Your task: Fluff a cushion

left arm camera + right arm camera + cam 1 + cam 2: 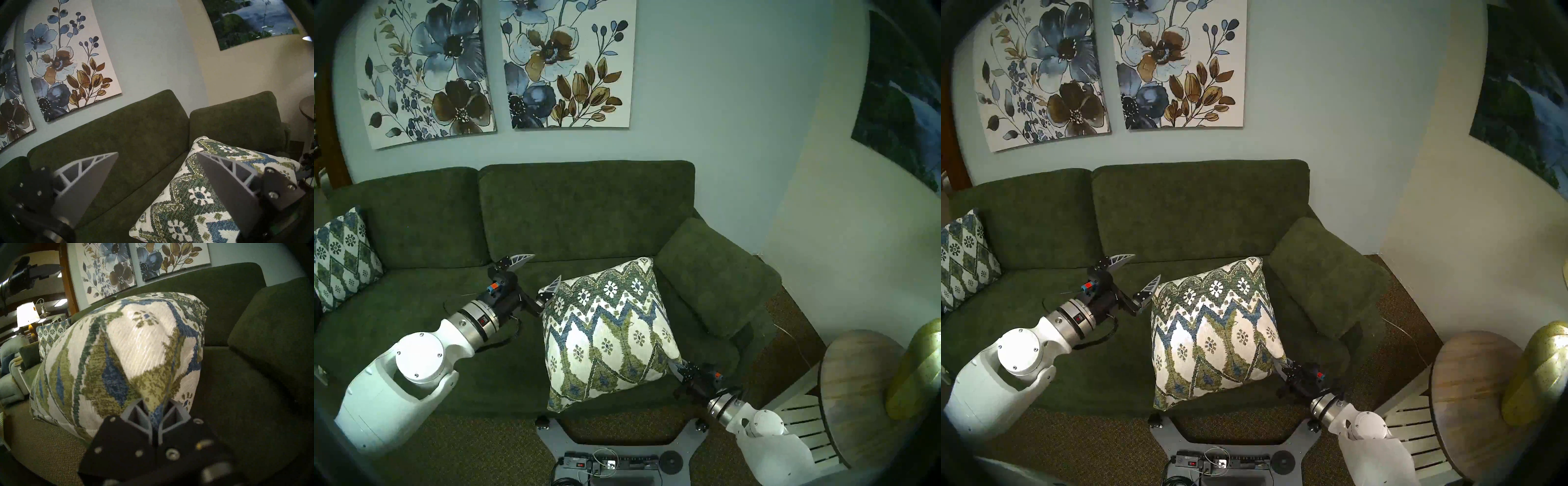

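The cream cushion with olive-green and blue zigzags and flower medallions sits on the green sofa's right seat, turned slightly; it also shows in the right head view. My right gripper is shut on its lower right corner, seen close in the right wrist view against the cushion. My left gripper is open and empty just left of the cushion's upper left corner, one finger by the cushion, the other over the seat.
A second patterned cushion leans at the sofa's left end. The sofa's right armrest cushion lies just right of the cushion. A round wooden side table with a yellow-green lamp base stands at the right. My base sits on the carpet below.
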